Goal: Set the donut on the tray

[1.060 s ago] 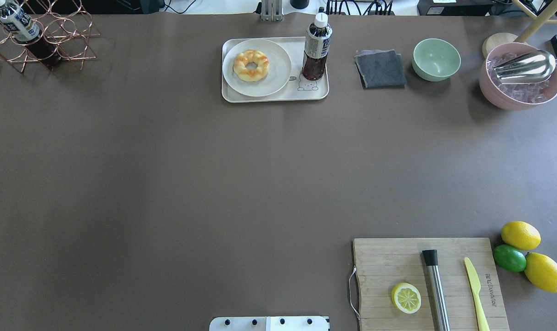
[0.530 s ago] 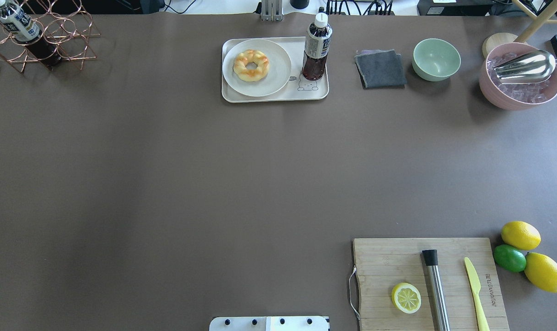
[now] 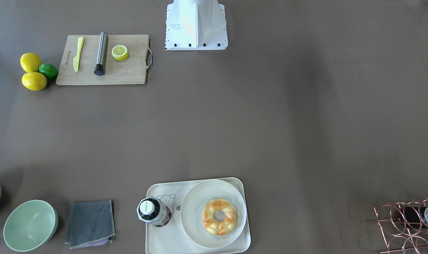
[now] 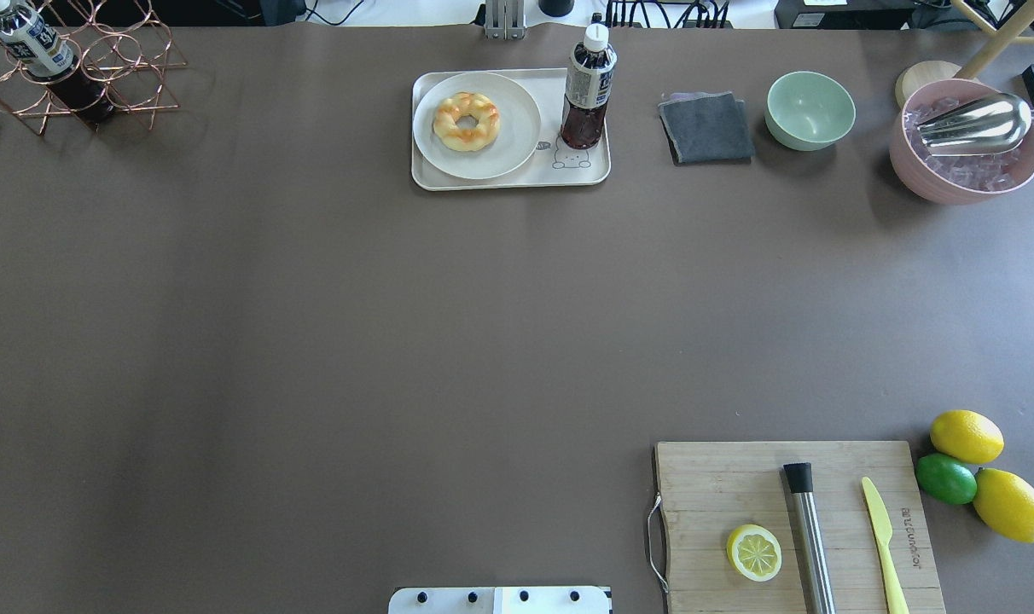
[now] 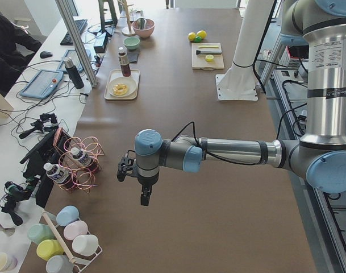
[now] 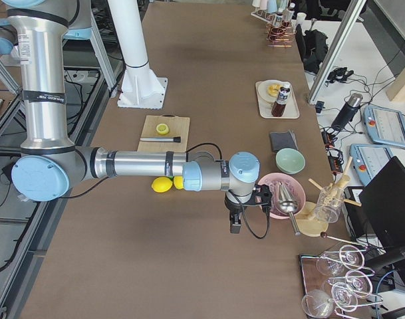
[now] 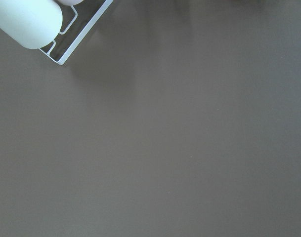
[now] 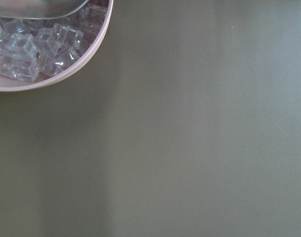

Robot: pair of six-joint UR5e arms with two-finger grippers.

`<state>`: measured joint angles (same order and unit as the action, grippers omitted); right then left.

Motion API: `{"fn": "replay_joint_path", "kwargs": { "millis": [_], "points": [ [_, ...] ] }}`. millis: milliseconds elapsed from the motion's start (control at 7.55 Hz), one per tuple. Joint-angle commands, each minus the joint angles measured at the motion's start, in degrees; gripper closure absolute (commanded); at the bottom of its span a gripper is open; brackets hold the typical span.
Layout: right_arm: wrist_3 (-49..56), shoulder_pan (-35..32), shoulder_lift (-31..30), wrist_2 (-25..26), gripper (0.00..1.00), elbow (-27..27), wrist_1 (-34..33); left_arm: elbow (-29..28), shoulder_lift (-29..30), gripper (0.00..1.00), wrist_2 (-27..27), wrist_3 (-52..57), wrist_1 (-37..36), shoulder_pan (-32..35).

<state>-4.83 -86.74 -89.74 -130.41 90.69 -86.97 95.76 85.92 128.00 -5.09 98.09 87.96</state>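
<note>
The brown table (image 4: 312, 324) fills most of my screens. At its near right lies a wooden cutting board (image 4: 722, 495), and at the far left stands a copper wire rack (image 4: 99, 77). The tray (image 4: 517, 181) sits at the far edge, a little left of centre. A round white plate (image 4: 517, 147) covers the tray's left part. To the right of the tray are a pink bowl (image 4: 909, 170) with a metal scoop (image 4: 973, 124) in it, a green bowl (image 4: 810, 109) and a folded grey cloth (image 4: 706, 128). A dark drink bottle (image 4: 587, 94) stands upright on the tray's right part, just beside the plate. The donut (image 4: 445, 119) lies flat in the middle of the plate.

Only the side cameras catch my grippers. The left gripper (image 5: 143, 183) hangs pointing down over bare table at the left end, near the wire rack and well apart from the donut. The right gripper (image 6: 237, 216) hangs at the right end, near the pink bowl and also well apart from the donut. From these views I cannot tell whether either pair of fingers is spread or pressed together.

The right wrist camera shows the bowl's ice cubes (image 8: 31, 44) close up. The left wrist camera shows bare table and a pale cup (image 7: 26, 22) at the corner of a stand.
</note>
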Motion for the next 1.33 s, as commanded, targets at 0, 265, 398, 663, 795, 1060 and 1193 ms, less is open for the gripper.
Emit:
{"fn": "replay_joint_path", "kwargs": {
  "millis": [0, 265, 398, 663, 795, 1060, 1193],
  "points": [
    [0.00, -0.44, -0.61, -0.11, 0.00, 0.18, 0.05, -0.22, 0.21, 0.02, 0.32, -0.01, 0.00, 0.02],
    [0.00, -0.71, -0.09, -0.02, 0.00, 0.01, -0.04, -0.13, 0.56, 0.02, 0.32, -0.10, -0.18, 0.02],
    [0.00, -0.80, -0.35, -0.28, 0.00, 0.01, -0.04, -0.05, 0.74, 0.02, 0.32, -0.19, -0.18, 0.02],
    [0.00, -1.24, -0.35, -0.37, 0.00, 0.10, -0.04, -0.22, 0.91, 0.02, 0.32, -0.36, -0.18, 0.02],
    [0.00, -1.41, -0.17, -0.37, 0.00, 0.10, -0.04, -0.22, 0.91, 0.02, 0.41, -0.45, -0.27, 0.02],
    [-0.09, -1.41, -0.09, -0.55, 0.00, 0.10, -0.04, -0.22, 1.61, 0.02, 0.32, -0.45, -0.27, -0.06],
    [-0.09, -1.41, -0.17, -0.64, 0.00, 0.27, -0.04, -0.22, 1.70, 0.02, 0.24, -0.45, -0.27, -0.07]
  ]
}}
